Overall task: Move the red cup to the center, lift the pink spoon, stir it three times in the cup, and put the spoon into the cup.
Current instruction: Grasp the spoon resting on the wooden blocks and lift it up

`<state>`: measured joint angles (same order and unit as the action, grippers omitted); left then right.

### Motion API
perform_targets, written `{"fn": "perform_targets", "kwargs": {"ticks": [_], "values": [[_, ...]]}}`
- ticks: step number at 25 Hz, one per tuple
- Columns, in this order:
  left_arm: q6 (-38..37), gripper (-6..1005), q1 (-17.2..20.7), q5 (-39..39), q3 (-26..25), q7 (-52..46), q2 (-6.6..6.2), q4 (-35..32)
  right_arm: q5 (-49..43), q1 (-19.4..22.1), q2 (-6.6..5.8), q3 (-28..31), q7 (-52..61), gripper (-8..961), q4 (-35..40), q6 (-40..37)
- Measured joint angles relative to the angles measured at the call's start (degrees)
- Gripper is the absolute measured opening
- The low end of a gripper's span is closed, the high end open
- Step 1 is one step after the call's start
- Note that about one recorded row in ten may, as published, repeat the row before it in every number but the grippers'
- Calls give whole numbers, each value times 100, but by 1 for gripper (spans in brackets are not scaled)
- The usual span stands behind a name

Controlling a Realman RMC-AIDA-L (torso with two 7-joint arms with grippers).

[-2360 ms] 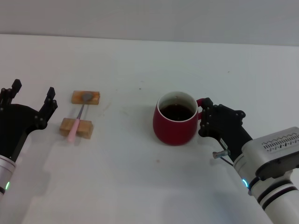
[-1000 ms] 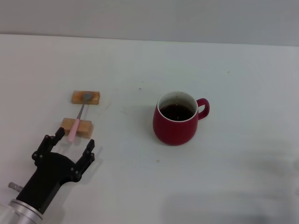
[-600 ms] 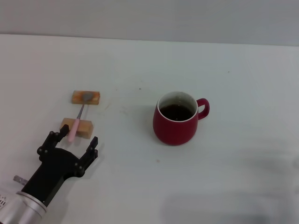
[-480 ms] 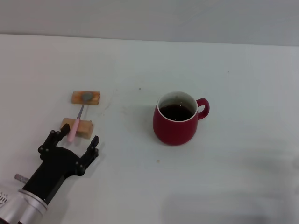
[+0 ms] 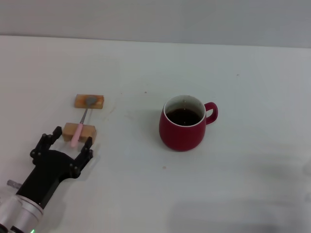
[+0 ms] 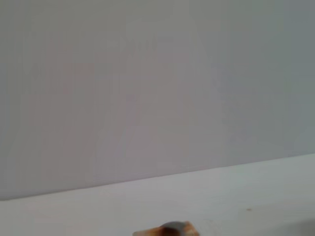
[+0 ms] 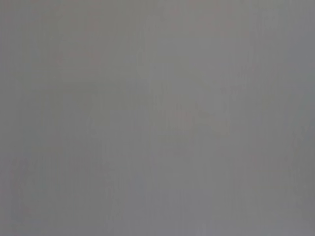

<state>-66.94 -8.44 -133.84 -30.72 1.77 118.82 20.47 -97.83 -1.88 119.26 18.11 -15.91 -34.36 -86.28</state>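
Note:
The red cup stands near the middle of the table with dark liquid inside and its handle pointing right. The pink spoon lies across two tan wooden blocks at the left, its grey bowl resting on the far block and its pink handle on the near block. My left gripper is open, just in front of the near block, its fingers on either side of the spoon's handle end. In the left wrist view only the top of the far block with the spoon bowl shows. My right gripper is out of view.
The white table ends at a grey wall along the back. The right wrist view shows only plain grey.
My right gripper moved away from the cup's handle and left the view. My left arm swung in from the far left and now sits closer to the spoon's handle end.

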Motion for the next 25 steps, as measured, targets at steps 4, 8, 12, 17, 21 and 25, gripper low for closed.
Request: {"fn": "perform_targets", "kwargs": {"ticks": [4, 8, 12, 17, 21, 25], "values": [[26, 793, 67, 52, 29, -6, 0, 24, 0, 1, -6, -1, 0, -1, 0, -3], [45, 792, 118, 52, 39, -8, 6, 39, 0, 3, -8, -1, 0, -1, 0, -3], [106, 791, 132, 52, 40, -10, 8, 45, -1, 3, -8, -1, 0, -1, 0, -3], [201, 790, 129, 51, 40, -13, 9, 76, -4, 4, -9, -1, 0, 0, 0, -3], [199, 761, 136, 51, 40, -19, 6, 89, -7, 4, -9, -10, 0, 0, 0, -3], [173, 703, 136, 51, 40, -19, 3, 96, -8, -7, -9, -29, 0, 0, 0, -2]]}}
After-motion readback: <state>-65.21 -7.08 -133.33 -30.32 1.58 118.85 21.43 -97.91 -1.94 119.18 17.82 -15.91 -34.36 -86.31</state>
